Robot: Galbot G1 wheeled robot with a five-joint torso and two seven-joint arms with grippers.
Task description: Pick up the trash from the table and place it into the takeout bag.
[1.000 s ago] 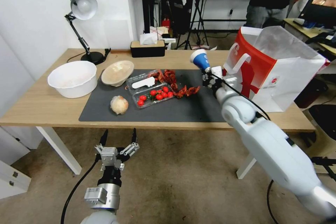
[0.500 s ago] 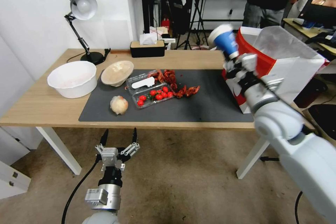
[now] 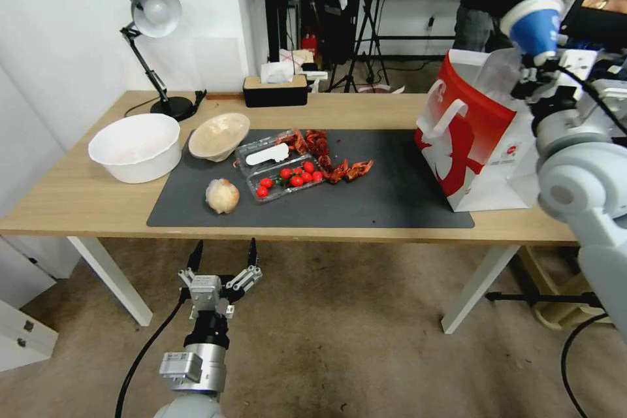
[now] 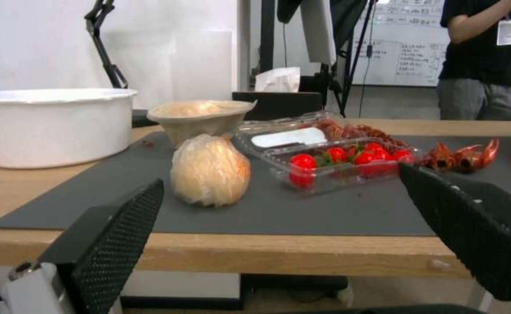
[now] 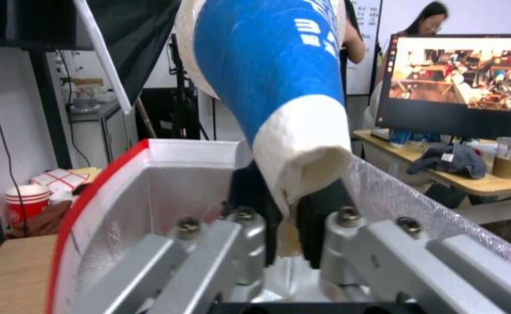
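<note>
the blue-and-white paper cup (image 3: pixel 537 26) is sitting clenched in the jaws of the right gripper (image 3: pixel 542 72), tilted with its mouth up and away, above the open top of the takeout bag (image 3: pixel 480 144); in the right wrist view the cup's (image 5: pixel 273 83) narrow white base is pinched between the black pads over the bag's silvery lining (image 5: pixel 168 196), and white characters on its blue band are too partial to read. the bag is standing upright at the right end of the desk (image 3: pixel 72 199), its near corner touching the dark grey mat (image 3: pixel 366 206), a small round logo on its white side too small to make out. on the mat are lying the pale wrinkly ball (image 3: pixel 222 196), the beige shallow bowl (image 3: pixel 219 136), a clear tray of cherry tomatoes (image 3: pixel 287 180) and red crayfish shells (image 3: pixel 339 168). a white tub (image 3: pixel 135 146), a desk lamp (image 3: pixel 151 39) and a tissue box (image 3: pixel 275 88) are standing farther back. the left gripper (image 3: pixel 221 260) is held in front of the desk's front edge, a little above table-top height, jaws spread wide and holding nothing.
</note>
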